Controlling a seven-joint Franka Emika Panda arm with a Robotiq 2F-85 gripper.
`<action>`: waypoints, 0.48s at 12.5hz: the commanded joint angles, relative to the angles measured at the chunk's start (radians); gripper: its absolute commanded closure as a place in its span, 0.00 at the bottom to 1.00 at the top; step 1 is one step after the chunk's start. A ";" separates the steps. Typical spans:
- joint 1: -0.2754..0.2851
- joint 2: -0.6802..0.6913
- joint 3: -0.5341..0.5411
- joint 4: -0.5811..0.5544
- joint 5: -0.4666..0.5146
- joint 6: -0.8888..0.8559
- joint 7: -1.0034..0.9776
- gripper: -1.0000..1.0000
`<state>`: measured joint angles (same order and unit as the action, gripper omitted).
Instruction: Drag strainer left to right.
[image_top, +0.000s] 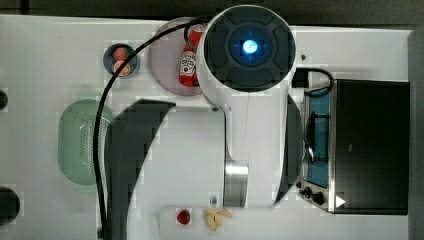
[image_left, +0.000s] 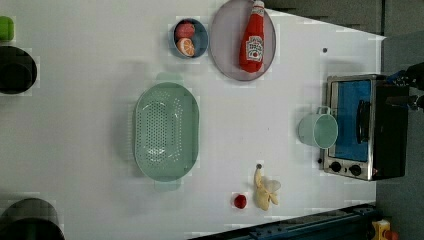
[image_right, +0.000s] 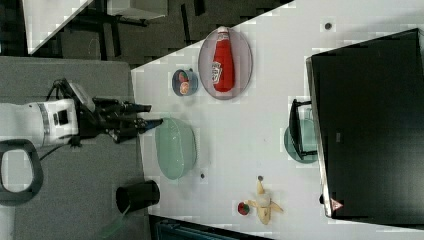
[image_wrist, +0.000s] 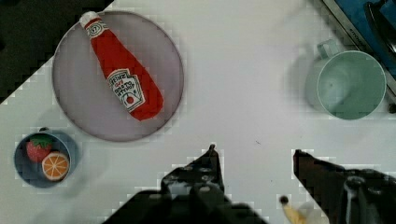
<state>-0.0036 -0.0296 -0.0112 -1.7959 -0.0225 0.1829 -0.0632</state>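
left view, strainer (image_left: 166, 131): i see it lying flat on the white table (image_left: 90, 100), hole panel up, towards the left view's left, well apart from the toaster oven (image_left: 362, 127).
gripper (image_wrist: 254, 156): in the wrist view i see both black fingers spread with bare table between them, holding nothing; in the right view it hangs high above the table, well away from the strainer.
ketchup bottle (image_wrist: 122, 74): red, on the grey plate (image_wrist: 74, 100); its white label carries a tomato picture and lettering i cannot read.
blue bowl (image_wrist: 23, 170): holds a strawberry and an orange slice, just beside the plate.
mint cup (image_left: 318, 130): just beside the oven door.
banana (image_left: 265, 192): peeled, near a small red fruit (image_left: 240, 201).
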 joint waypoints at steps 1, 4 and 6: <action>0.004 -0.404 -0.052 -0.194 -0.020 -0.188 0.133 0.21; 0.008 -0.402 -0.046 -0.196 -0.017 -0.185 0.133 0.00; 0.027 -0.384 -0.006 -0.206 0.001 -0.174 0.141 0.00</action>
<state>-0.0117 -0.5054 -0.0526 -1.9619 -0.0353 0.0128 0.0413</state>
